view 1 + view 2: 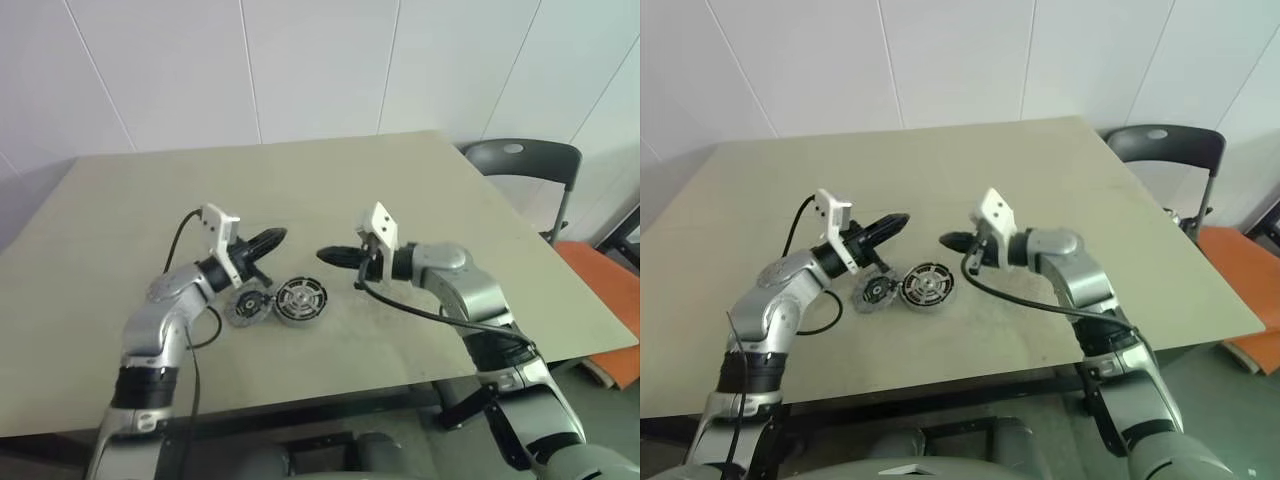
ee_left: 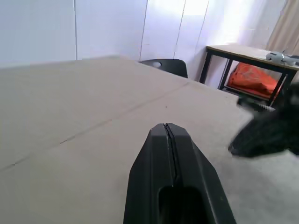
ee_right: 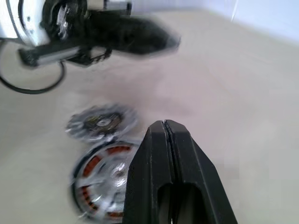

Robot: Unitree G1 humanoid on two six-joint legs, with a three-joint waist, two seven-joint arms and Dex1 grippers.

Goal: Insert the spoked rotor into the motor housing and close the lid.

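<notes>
The motor housing (image 1: 300,300) lies flat on the tan table, a round puck with reddish-copper windings (image 3: 100,179). Silver spokes cross its top; I cannot tell whether that is the spoked rotor seated in it. Just left of it and almost touching lies the lid (image 1: 249,306), a grey disc with cut-outs. My left gripper (image 1: 280,237) hovers shut and empty above and behind the lid, pointing right. My right gripper (image 1: 324,256) hovers shut and empty to the right of and above the housing, pointing left. The two tips face each other a short gap apart.
A dark chair (image 1: 520,160) stands past the table's right rear corner, with an orange object (image 1: 600,290) on the floor to the right. A black cable (image 1: 185,235) loops off the left wrist near the lid. Bare tabletop (image 1: 300,180) stretches behind the parts.
</notes>
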